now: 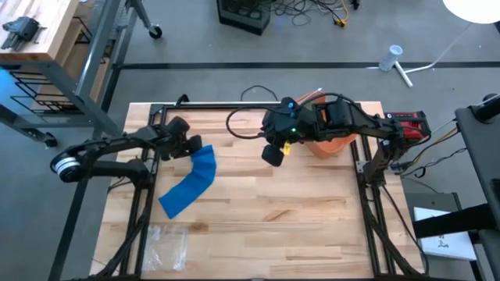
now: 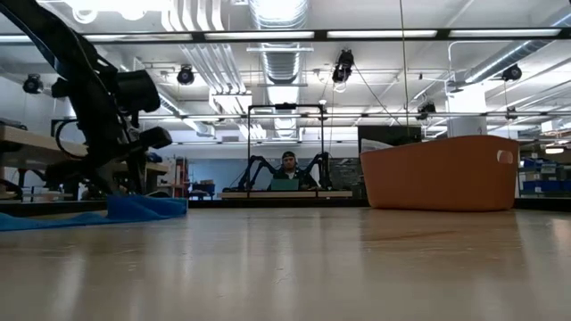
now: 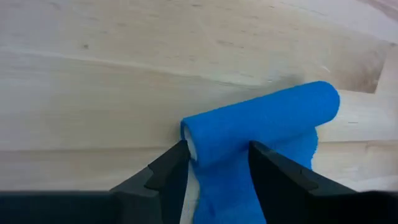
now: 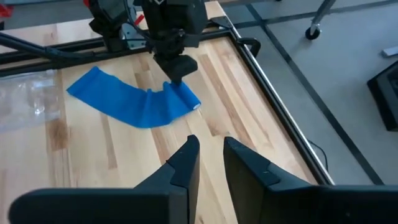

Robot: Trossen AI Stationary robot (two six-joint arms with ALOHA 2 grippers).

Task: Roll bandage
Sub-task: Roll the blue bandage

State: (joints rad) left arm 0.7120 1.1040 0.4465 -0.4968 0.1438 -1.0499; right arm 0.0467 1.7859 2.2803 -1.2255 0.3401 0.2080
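At the table's left near corner a crinkled sheet of clear plastic wrap (image 1: 168,242) lies flat on the pale wooden table (image 1: 297,226), apart from everything else. Just beyond it the blue elastic bandage (image 1: 191,183) stretches as a loose, slightly curved strip from its free flat end up to its rolled end (image 3: 261,121), which sits under the left arm.

The left gripper (image 3: 217,165) is down at that rolled end. Its two dark fingers (image 3: 168,171) are at the near side of the short blue cylinder, jaws partly apart with most of the roll outside them; the near finger touches the roll's open end, but I cannot tell whether the pair actually pinches it. From the right wrist view the roll looks only a few turns thick, and most of the strip is unrolled and wrinkled where it meets the roll.

Toward the middle of the table the right gripper (image 4: 208,155) hangs above bare wood, well apart from the bandage, jaws nearly together with a narrow gap and nothing in them. Behind it, near the right far edge, stands an orange plastic tub (image 2: 437,174). In the low view a person (image 2: 287,169) sits at a desk in the room beyond.

The rolling looks to be in its early turns. The next move probably calls for the left gripper to turn the roll over onto the flat strip, keeping it square to the strip so the edges stack evenly; the right gripper could help by pinning the loose tail.
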